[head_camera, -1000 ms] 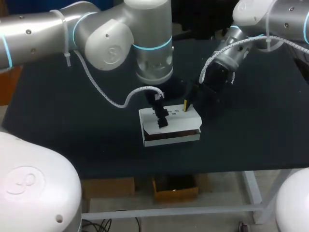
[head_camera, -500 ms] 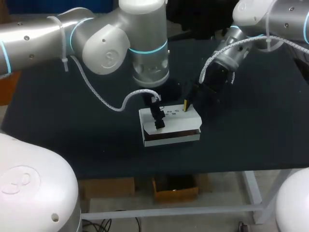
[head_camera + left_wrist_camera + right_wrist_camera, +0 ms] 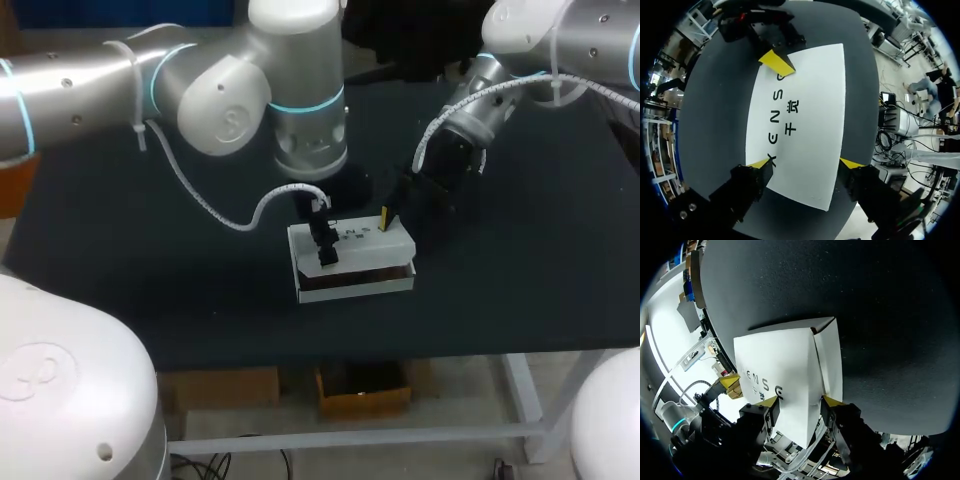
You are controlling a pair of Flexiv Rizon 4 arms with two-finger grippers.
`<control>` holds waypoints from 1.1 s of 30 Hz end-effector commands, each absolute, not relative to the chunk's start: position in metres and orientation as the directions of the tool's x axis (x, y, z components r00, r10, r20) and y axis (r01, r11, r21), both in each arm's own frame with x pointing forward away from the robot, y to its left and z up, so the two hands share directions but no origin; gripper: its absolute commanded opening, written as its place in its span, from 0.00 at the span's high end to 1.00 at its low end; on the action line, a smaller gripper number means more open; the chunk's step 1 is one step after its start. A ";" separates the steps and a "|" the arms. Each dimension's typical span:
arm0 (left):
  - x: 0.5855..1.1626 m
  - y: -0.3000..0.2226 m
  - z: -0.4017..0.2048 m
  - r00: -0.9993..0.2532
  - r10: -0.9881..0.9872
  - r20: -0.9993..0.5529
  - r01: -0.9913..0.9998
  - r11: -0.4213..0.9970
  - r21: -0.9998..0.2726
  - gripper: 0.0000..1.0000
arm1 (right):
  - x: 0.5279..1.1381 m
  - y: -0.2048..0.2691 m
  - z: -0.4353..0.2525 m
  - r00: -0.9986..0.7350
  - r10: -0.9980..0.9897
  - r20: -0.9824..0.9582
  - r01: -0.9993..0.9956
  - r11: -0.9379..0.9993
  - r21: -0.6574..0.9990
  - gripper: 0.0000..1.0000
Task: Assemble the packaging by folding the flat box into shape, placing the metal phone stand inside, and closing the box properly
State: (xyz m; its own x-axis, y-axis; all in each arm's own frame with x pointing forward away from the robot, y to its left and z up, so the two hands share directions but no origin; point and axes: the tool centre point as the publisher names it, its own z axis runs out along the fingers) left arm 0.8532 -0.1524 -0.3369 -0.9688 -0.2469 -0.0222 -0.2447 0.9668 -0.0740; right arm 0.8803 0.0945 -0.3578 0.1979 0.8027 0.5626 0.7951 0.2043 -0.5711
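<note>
Dark tabletop (image 3: 150, 270), one white box (image 3: 365, 258) mid-table, two pincers crowding its top, left pincer (image 3: 805, 162) spread across it, right pincer (image 3: 801, 400) spread at one end

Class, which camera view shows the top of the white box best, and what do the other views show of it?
The left wrist view: the box lies broad, its top nearly whole. The right wrist view shows the top and one end, slanted. The head view shows it small and distant.

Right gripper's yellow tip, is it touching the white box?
Touching. The left wrist view shows a yellow fingertip of the right gripper resting on the far edge of the white box.
</note>
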 end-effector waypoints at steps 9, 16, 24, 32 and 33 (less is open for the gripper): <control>0.853 -0.153 -0.346 -0.955 -0.265 -0.136 -0.257 0.963 -0.076 0.21 | 0.882 0.095 -0.359 0.198 0.802 0.564 0.791 0.210 -0.575 0.49; 0.851 -0.153 -0.350 -0.945 -0.261 -0.198 -0.247 0.965 -0.093 0.39 | 0.882 0.095 -0.359 0.198 0.802 0.564 0.791 0.210 -0.575 0.49; 0.852 -0.153 -0.352 -0.932 -0.266 -0.244 -0.248 0.963 -0.103 0.51 | 0.882 0.095 -0.359 0.198 0.802 0.564 0.791 0.210 -0.575 0.49; 0.852 -0.153 -0.354 -0.920 -0.261 -0.292 -0.243 0.965 -0.098 0.55 | 0.882 0.095 -0.359 0.198 0.802 0.564 0.791 0.210 -0.575 0.49; 0.852 -0.153 -0.354 -0.919 -0.259 -0.297 -0.241 0.966 -0.098 0.54 | 0.882 0.095 -0.359 0.198 0.802 0.564 0.791 0.210 -0.575 0.49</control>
State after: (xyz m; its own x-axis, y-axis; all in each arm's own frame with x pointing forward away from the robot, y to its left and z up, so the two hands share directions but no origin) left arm 0.8552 -0.1523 -0.3501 -0.9254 -0.2565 -0.2789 -0.2370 0.9661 -0.1024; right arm 0.8803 0.0951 -0.3577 0.1979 0.8023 0.5632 0.7950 0.2047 -0.5710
